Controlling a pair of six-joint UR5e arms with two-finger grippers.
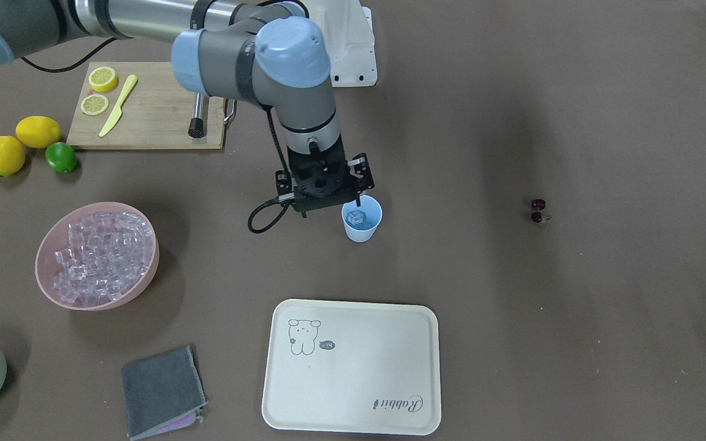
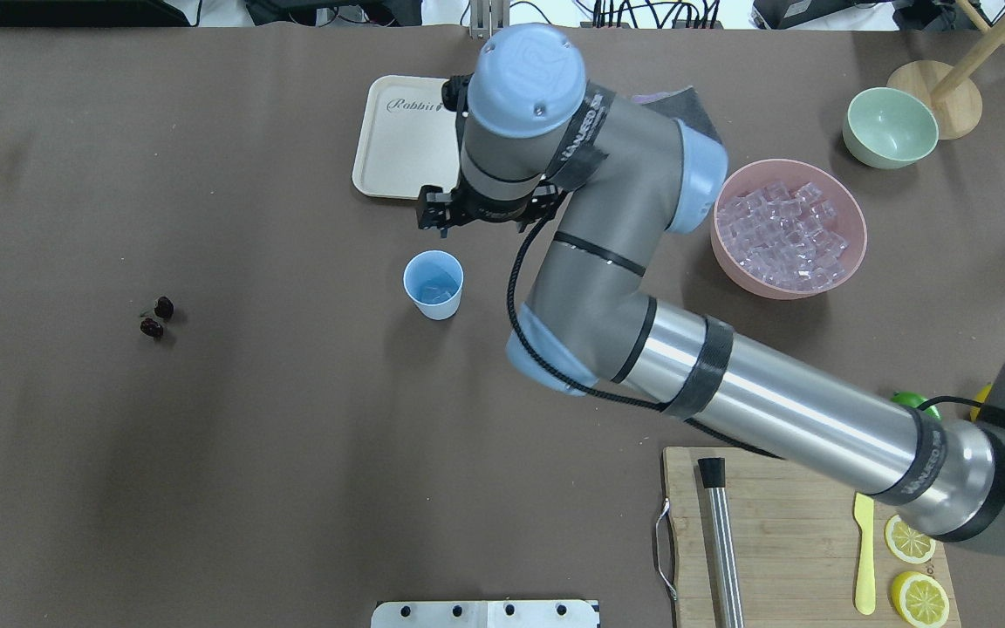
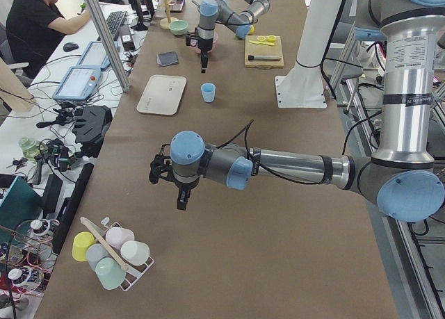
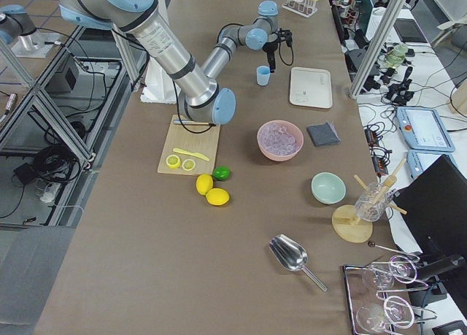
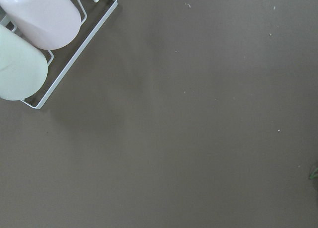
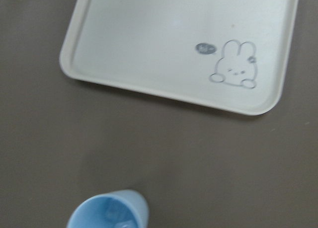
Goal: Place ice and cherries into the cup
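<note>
Facing the robot, the front view shows the right gripper (image 1: pixel 330 207) hanging spread and empty beside the small light blue tapered plastic cup (image 1: pixel 362 229), two clear glassy ice cubes (image 1: pixel 356 216) inside. Overhead, the glossy dark red paired cherries (image 2: pixel 157 317) lie well apart toward the left arm's side, lined roughly toward the robot. From the left end, the left gripper (image 3: pixel 181 199) is probably nearer them; it is open.
</note>
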